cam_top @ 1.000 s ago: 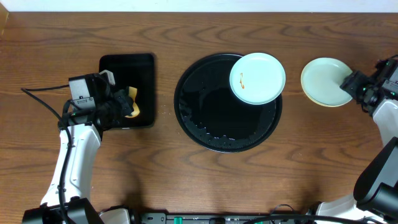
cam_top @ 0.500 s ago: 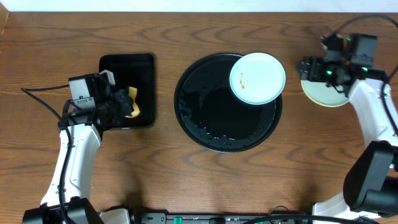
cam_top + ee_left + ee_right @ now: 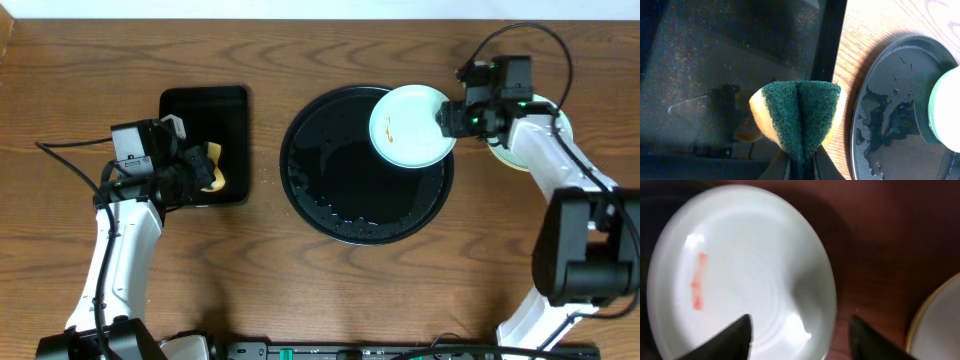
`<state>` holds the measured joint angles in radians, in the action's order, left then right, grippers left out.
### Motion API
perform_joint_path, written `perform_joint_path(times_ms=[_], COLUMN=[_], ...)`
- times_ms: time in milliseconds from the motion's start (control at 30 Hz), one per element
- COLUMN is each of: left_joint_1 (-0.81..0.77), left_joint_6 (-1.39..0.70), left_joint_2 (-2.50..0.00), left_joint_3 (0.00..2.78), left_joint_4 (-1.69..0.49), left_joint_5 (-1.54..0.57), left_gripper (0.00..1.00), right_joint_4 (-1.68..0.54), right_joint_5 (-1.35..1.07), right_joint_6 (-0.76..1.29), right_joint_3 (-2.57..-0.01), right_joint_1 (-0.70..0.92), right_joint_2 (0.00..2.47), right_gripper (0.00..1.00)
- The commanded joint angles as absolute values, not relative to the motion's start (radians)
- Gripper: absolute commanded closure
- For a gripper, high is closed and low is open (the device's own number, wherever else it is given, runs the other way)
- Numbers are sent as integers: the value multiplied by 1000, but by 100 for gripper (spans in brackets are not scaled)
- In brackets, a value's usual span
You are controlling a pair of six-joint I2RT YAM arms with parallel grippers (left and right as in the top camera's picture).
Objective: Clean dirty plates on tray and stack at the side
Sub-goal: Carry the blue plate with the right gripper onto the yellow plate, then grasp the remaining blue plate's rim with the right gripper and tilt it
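A pale mint-blue plate [image 3: 412,125] with an orange smear lies on the upper right rim of the round black tray [image 3: 335,200]. My right gripper [image 3: 447,118] is open at that plate's right edge. In the right wrist view one finger hangs over the plate [image 3: 740,270] and the other over the table beyond its rim, with the gripper [image 3: 802,340] touching nothing that I can see. My left gripper [image 3: 800,170] is shut on a folded green and yellow sponge [image 3: 800,115]. It hovers over the right edge of the rectangular tray. The tray [image 3: 890,100] looks wet.
The rectangular black tray [image 3: 205,105] sits at the left. A pale plate [image 3: 500,155] lies on the table right of the round tray, mostly hidden under my right arm, and its yellowish rim [image 3: 940,320] shows in the right wrist view. Cables trail from both arms.
My right arm has swung left from the plates on the table to the smeared plate on the tray, and its jaws have narrowed a little. The left arm has not moved.
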<state>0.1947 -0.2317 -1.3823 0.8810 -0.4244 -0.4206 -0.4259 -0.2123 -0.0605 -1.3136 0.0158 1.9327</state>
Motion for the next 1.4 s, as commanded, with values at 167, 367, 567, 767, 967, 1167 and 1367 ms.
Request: perform_joint_path(times_ms=[167, 367, 567, 767, 967, 1167, 1367], left_joint_1=[198, 198, 198, 198, 198, 198, 198], left_joint_6=[-196, -188, -188, -188, -188, -171, -165], left_joint_2=[-1386, -1386, -1386, -1386, -1386, -1386, -1386], left_joint_3=[888, 887, 888, 888, 888, 888, 888], left_joint_4=[-429, -429, -429, -429, -429, -425, -418], left_joint_5=[-433, -407, -407, -407, -407, -407, -407], left_gripper=[91, 91, 91, 91, 91, 91, 92], right_joint_4=[-422, -430, -431, -426, -431, -466, -545], right_joint_5=[-75, -80, -84, -87, -89, -133, -123], right_joint_6=[-68, -65, -57, 0, 90, 90, 163], right_joint_3=[-1320, -1320, -1320, -1320, -1320, -1320, -1320], right_joint_1=[25, 27, 27, 28, 28, 31, 64], right_joint_2=[1955, 1971, 1998, 2000, 2000, 1993, 1924], right_gripper=[48, 61, 69, 82, 99, 99, 99])
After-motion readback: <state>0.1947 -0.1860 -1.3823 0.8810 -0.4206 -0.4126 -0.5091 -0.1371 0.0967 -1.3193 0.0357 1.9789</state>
